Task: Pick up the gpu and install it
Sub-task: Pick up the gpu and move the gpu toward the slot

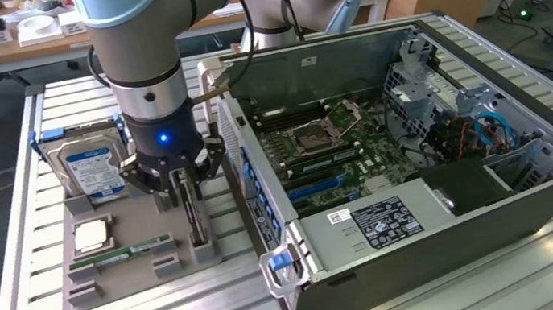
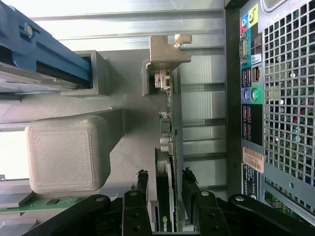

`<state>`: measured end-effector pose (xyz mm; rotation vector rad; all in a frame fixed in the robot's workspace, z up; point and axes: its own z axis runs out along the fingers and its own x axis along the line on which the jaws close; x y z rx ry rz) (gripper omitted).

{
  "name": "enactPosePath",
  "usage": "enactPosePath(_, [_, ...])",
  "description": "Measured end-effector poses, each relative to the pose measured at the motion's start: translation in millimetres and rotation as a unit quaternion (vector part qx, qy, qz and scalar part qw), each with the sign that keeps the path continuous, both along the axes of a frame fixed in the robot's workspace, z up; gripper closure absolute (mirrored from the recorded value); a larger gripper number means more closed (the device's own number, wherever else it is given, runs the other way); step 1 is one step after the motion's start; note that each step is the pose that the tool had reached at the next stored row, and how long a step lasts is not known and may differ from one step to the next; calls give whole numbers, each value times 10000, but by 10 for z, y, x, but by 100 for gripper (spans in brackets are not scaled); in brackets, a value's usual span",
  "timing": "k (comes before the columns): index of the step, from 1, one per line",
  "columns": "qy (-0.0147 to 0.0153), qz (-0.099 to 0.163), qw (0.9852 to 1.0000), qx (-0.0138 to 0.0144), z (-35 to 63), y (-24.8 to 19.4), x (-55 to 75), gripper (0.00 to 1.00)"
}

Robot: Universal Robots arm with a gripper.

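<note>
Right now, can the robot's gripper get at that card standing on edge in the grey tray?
Probably yes. The gripper hangs right over the gpu, which stands on edge in the tray, its open fingers either side of the card. Nothing seems to block them.

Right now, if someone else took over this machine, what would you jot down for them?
The gripper is open, fingers either side of the gpu, a thin dark card with a silver end bracket.
The gpu stands on edge in a grey slotted holder beside the open dark computer case.
Done: gripper aligned around it.
Left: not yet lifted or installed.
</note>
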<state>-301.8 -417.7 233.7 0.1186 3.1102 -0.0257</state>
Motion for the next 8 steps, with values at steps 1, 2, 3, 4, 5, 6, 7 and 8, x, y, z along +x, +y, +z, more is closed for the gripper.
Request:
enactPosePath(1, [0,0,10000,0,0,0,0,58])
enactPosePath(2, [0,0,10000,0,0,0,0,58])
enactPosePath(3, [0,0,10000,2,0,-1,0,58])
enactPosePath(4, [-2,0,10000,16,-2,-6,0,58])
enactPosePath(5, [0,0,10000,18,-1,-14,0,58])
enactPosePath(6, [0,0,10000,17,0,-18,-1,58])
enactPosePath(7, [0,-1,10000,18,0,-20,0,58])
enactPosePath(8, [0,0,10000,18,-1,-22,0,58])
